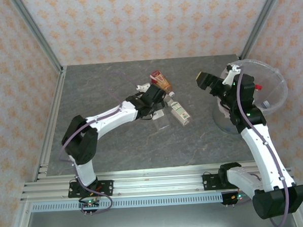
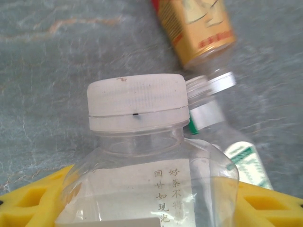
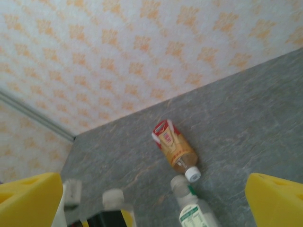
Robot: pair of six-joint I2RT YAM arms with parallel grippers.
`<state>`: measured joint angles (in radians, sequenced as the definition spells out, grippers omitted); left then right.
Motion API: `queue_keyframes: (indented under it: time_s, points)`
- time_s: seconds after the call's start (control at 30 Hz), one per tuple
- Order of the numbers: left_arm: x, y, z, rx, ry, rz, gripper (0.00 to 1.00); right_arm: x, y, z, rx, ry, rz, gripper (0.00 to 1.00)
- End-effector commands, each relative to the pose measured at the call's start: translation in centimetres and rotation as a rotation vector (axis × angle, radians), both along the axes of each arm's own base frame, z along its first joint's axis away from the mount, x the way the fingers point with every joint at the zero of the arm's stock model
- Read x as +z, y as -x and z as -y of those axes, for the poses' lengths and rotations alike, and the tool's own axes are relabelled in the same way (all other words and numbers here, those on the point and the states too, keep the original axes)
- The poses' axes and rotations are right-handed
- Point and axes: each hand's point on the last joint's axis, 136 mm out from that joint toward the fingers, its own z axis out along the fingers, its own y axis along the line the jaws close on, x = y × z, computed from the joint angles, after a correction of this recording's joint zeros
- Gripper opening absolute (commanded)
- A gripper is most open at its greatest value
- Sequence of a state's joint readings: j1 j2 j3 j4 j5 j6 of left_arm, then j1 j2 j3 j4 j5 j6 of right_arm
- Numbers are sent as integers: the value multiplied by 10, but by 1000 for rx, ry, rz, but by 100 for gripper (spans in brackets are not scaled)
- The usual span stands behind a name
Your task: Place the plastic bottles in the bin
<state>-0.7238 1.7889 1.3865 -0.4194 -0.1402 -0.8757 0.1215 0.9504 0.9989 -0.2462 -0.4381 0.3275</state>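
— State of left gripper (image 2: 154, 208)?
— Clamped on the clear bottle (image 2: 142, 189), squarish shoulders wedged between both yellow fingers (image 2: 28, 203), ribbed white cap (image 2: 137, 106) jutting ahead.
— And right gripper (image 3: 154, 201)?
— Spread wide, holding nothing, near the rim of the translucent round bin (image 1: 274, 86).
— Elsewhere?
— On the grey marbled table (image 2: 47, 71): orange-label bottle (image 2: 199, 28) lying flat, green-and-white-label bottle (image 2: 246, 161) just beside its cap, both see-through at the neck.

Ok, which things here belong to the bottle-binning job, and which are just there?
Job: white-capped clear bottle, orange-labelled bottle, green-and-white-labelled bottle, bin.
Just there: grey table, aluminium rail, patterned wall.
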Motion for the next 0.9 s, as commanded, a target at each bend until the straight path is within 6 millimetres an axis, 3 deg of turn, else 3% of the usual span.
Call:
queue_keyframes:
  time_s: [0.0, 0.1, 0.23, 0.57, 0.77, 0.87]
  points:
    - [41, -11, -5, -23, 18, 148, 47, -7, 11, -19, 112, -21, -2, 99]
    - [66, -10, -6, -54, 24, 209, 47, -15, 15, -28, 138, -22, 4, 99]
    - [95, -8, 1, -126, 47, 271, 47, -19, 25, -56, 251, 24, 35, 99]
    - [152, -7, 16, -217, 139, 388, 47, -40, 28, -113, 422, 65, 36, 99]
    - [167, -7, 19, -233, 184, 420, 47, -52, 34, -146, 557, -22, 9, 99]
    - [171, -9, 19, -234, 211, 424, 47, -62, 35, -153, 584, -34, 0, 99]
